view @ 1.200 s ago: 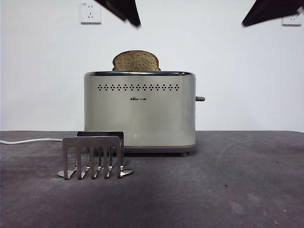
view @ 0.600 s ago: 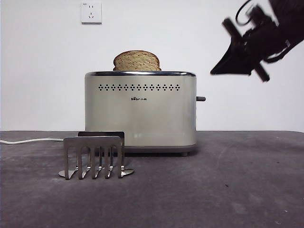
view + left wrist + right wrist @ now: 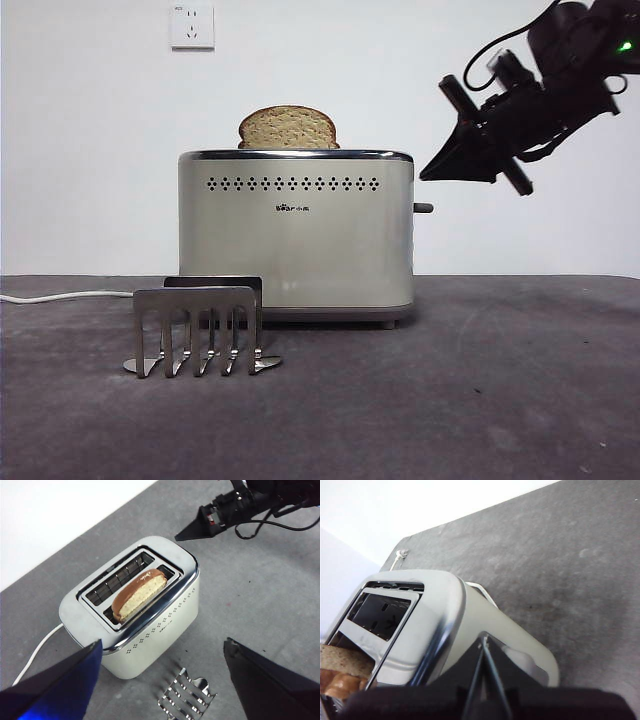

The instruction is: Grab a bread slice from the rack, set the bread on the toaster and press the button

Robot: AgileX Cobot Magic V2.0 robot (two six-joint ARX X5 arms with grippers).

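Your bread sits in the toaster; only the button remains, right hand pinched together just above it.

Cream-beige toaster stands centre frame in the front view, chrome top rim, a row of small dark holes and a small logo on its face. Slice of bread sits upright in one slot, domed speckled top and dark crust showing above the rim. Dark grey button juts from the toaster's right end. Low steel rack, comb-slotted, lower left of the toaster, holds no bread.
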